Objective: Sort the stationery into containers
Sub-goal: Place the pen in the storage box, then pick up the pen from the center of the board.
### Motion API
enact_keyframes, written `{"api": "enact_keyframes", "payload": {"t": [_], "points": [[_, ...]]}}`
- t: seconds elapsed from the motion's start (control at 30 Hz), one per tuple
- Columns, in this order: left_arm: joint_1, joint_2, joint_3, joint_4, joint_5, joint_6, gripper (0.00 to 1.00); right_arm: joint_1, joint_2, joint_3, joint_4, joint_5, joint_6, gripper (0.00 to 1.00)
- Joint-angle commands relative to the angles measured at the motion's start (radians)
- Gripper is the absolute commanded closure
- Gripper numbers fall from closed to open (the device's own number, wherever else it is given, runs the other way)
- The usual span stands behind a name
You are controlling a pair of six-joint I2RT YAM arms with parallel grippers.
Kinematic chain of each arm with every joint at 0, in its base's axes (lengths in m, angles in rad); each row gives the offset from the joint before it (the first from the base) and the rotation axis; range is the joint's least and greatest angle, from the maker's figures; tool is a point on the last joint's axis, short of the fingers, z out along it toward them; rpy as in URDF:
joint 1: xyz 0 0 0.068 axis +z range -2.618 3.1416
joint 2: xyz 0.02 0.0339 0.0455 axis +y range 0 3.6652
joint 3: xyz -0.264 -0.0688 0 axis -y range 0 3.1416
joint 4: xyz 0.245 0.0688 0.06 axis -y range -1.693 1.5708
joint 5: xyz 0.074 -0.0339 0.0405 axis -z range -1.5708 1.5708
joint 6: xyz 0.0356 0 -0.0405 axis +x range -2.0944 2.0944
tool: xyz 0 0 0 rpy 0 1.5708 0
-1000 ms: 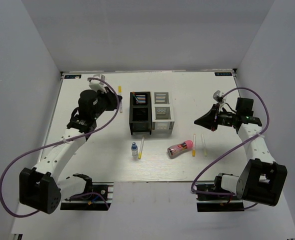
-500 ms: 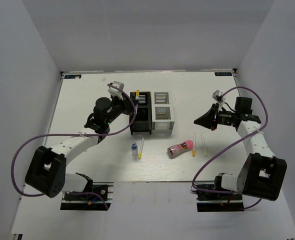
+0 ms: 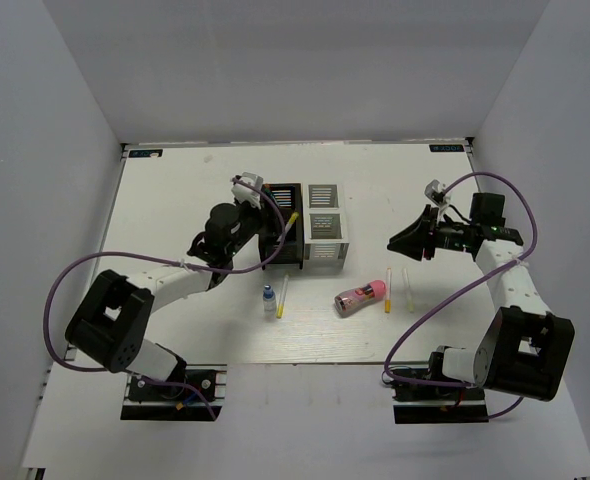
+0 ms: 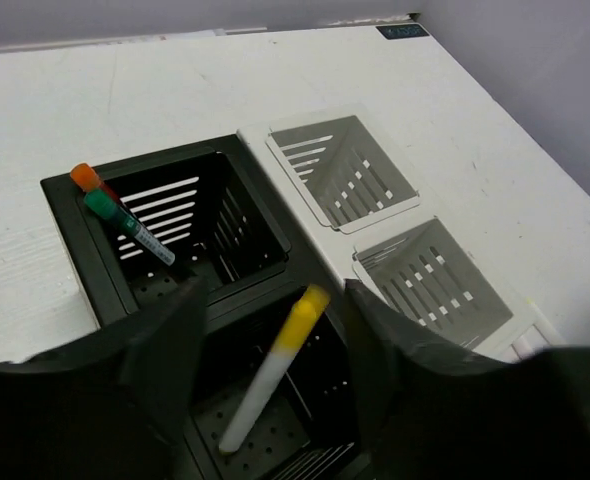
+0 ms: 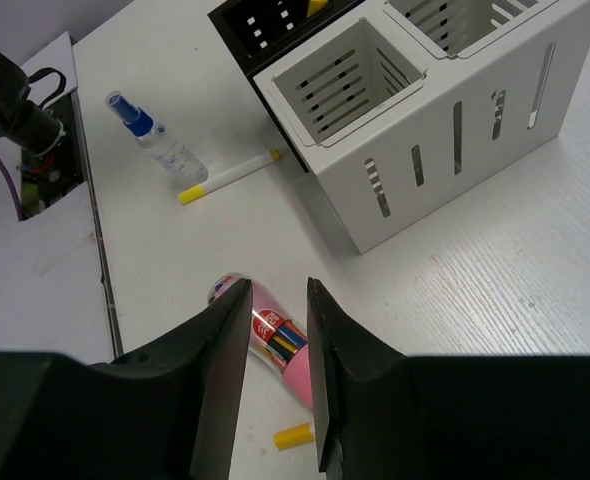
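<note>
Yellow-capped pen (image 3: pixel 290 222) | top: you see it leaning in the black organiser (image 3: pixel 280 252), just under the left gripper (image 3: pixel 267 215) | left wrist: fingers spread, pen loose between them | right wrist: right gripper (image 5: pixel 278 290) slightly parted, empty, pink cylinder (image 5: pixel 275 342) just beyond its tips.

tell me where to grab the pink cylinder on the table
Grip the pink cylinder across its middle, coming straight down. It lies on its side, so close across its round body; a yellow-tipped pen lies beside one end, so stay off there.
</note>
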Motion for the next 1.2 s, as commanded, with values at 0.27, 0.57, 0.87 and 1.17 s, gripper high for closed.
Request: {"api": "enact_keyframes", "payload": {"t": [0.27, 0.57, 0.87, 1.17], "points": [[-0.031, -0.133, 0.096, -0.147, -0.096, 0.027, 0.28, -0.003, 0.012, 0.053, -0.021, 0.106, 0.007, 0.1], [-0.031, -0.337, 0.276, -0.808, -0.154, 0.001, 0.22, -0.004, 0.046, 0.101, -0.085, 0.474, -0.008, 0.1], [-0.013, -0.665, 0.072, -0.964, -0.22, -0.008, 0.09, 0.007, 0.15, 0.139, -0.154, 0.821, 0.047, 0.32], [-0.013, -0.647, 0.081, -0.997, -0.144, -0.008, 0.08, 0.075, 0.187, 0.052, -0.105, 0.928, 0.105, 0.42]]}}
